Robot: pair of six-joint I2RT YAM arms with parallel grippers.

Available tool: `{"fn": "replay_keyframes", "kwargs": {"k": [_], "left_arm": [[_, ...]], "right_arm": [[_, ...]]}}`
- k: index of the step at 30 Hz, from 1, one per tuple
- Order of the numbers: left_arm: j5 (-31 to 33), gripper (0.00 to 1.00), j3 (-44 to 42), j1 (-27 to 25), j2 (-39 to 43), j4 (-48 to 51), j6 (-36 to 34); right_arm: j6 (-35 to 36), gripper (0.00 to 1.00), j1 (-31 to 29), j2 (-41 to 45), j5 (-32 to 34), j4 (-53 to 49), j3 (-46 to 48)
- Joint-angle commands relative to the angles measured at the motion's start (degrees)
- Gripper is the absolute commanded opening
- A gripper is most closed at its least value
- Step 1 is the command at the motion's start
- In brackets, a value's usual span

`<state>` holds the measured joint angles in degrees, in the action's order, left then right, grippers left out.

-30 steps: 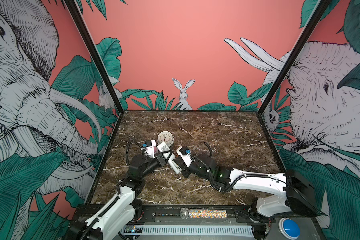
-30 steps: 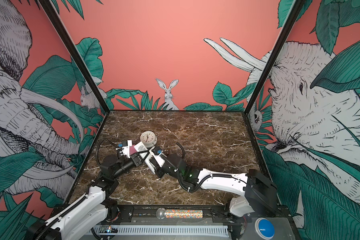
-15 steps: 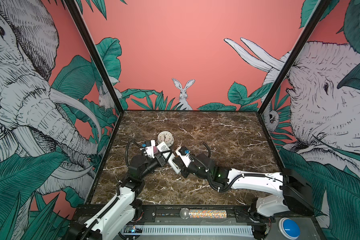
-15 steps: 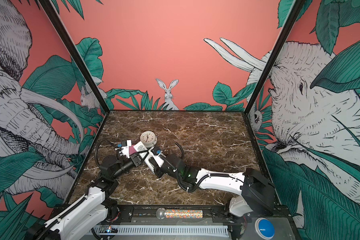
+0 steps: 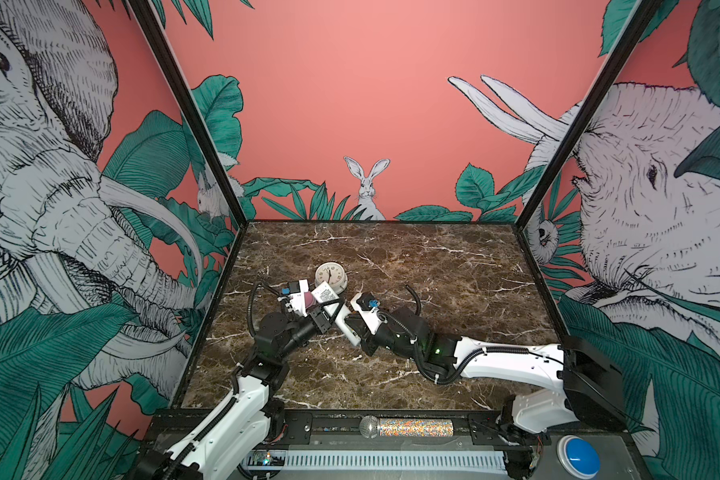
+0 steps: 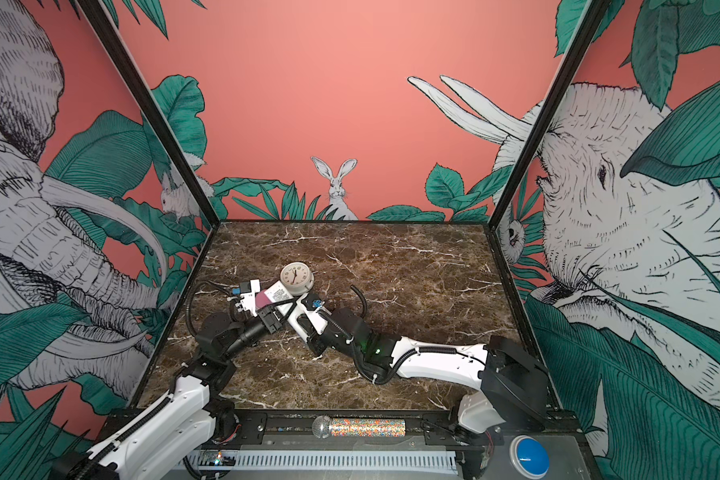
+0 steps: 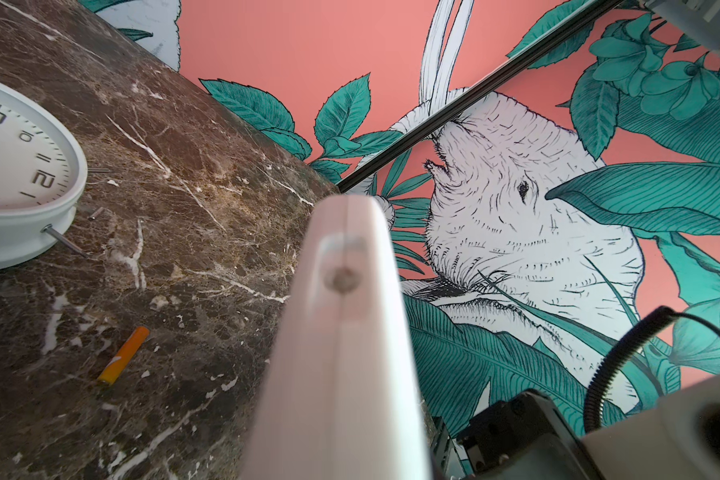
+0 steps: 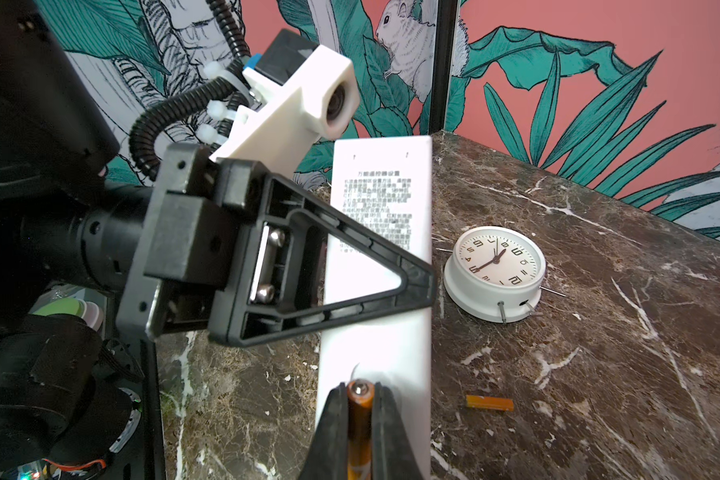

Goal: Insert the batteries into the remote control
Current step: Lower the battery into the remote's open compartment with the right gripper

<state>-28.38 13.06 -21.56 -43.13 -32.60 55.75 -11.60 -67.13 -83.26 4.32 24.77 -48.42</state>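
- Right wrist view showed the right gripper (image 8: 360,397) clamped on an orange battery (image 8: 359,424), with one finger (image 8: 336,419) on each side. The battery's metal tip pointed at the plain white back of the remote control (image 8: 381,349); whether the tip touched it could not be told.
- The left gripper (image 8: 414,284) was closed across the remote control's width just below the printed label. One black finger lay over the back, and the other was hidden behind.
- The remote control was just beside the white clock (image 8: 495,270), its label side facing the right wrist camera.
- A second battery (image 8: 489,403) lay flat on the marble tabletop (image 8: 599,353), near the clock and apart from both grippers.
- Left wrist view showed the remote control (image 7: 341,353) edge-on and blurred, the second battery (image 7: 123,355) on the tabletop near it, and the clock (image 7: 17,178) further off.
- In both top views the remote control (image 5: 328,296) (image 6: 281,296) sat between the two grippers, its labelled end next to the clock (image 5: 330,275) (image 6: 296,276).
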Motion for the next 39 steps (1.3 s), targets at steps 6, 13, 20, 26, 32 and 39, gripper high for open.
{"fn": "replay_keyframes", "kwargs": {"k": [6,13,20,26,32,39], "left_arm": [[0.61,0.00,-0.63,-0.22,1.58,-3.50,0.94],[0.86,0.00,-0.69,-0.24,1.86,-3.60,0.95],[0.96,0.00,-0.84,-0.26,2.19,-3.59,0.92],[1.04,0.00,-0.82,-0.23,2.38,-3.56,0.94],[1.05,0.00,-0.84,-0.23,2.70,-3.20,0.87],[1.05,0.00,-0.67,-0.24,3.08,-2.54,0.60]], "right_arm": [[-0.17,0.00,-0.47,-0.85,0.62,3.40,0.95],[-0.15,0.01,-0.48,-1.59,0.67,3.92,1.09],[-0.34,0.05,-0.45,-2.17,0.57,4.31,1.30],[-0.04,0.11,-0.46,-1.99,0.81,4.24,1.41],[-0.17,0.20,-0.46,-2.08,0.65,4.29,1.31],[-0.02,0.24,-0.45,-1.86,0.67,4.31,1.23]]}}
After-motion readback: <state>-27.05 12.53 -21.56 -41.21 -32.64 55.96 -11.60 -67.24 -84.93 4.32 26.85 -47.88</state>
